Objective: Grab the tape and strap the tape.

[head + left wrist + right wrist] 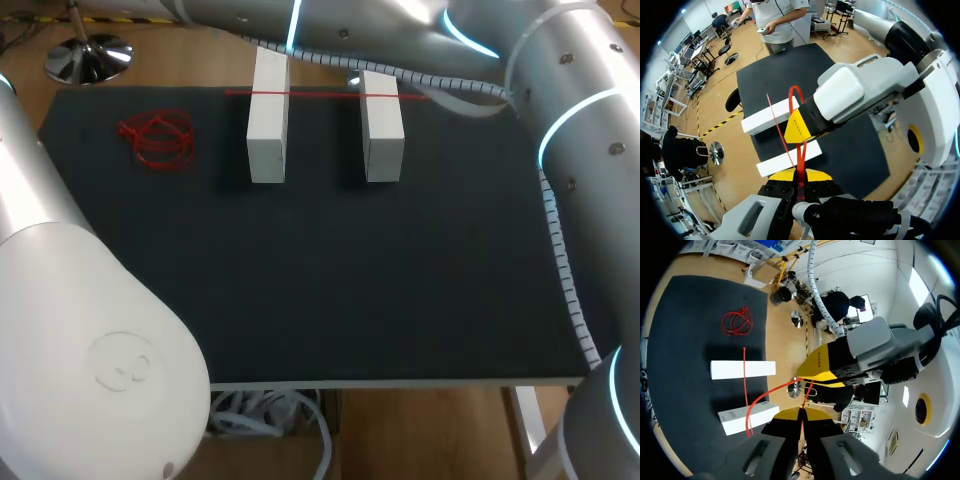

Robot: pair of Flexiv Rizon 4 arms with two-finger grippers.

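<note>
A thin red plastic tape (330,93) spans the pair of white rectangular blocks (268,120). High above the table, my left pincer (800,175) and right pincer (801,412) each pinch a separate red tape. I judge steady, even tension best while cinching the loop.

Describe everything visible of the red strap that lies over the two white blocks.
The red strap is thin, plastic-looking and straight where it lies across both white blocks, near the middle of their length. Beyond them it stays straight and soon ends, and neither the left gripper nor the right gripper is shut on it.
</note>
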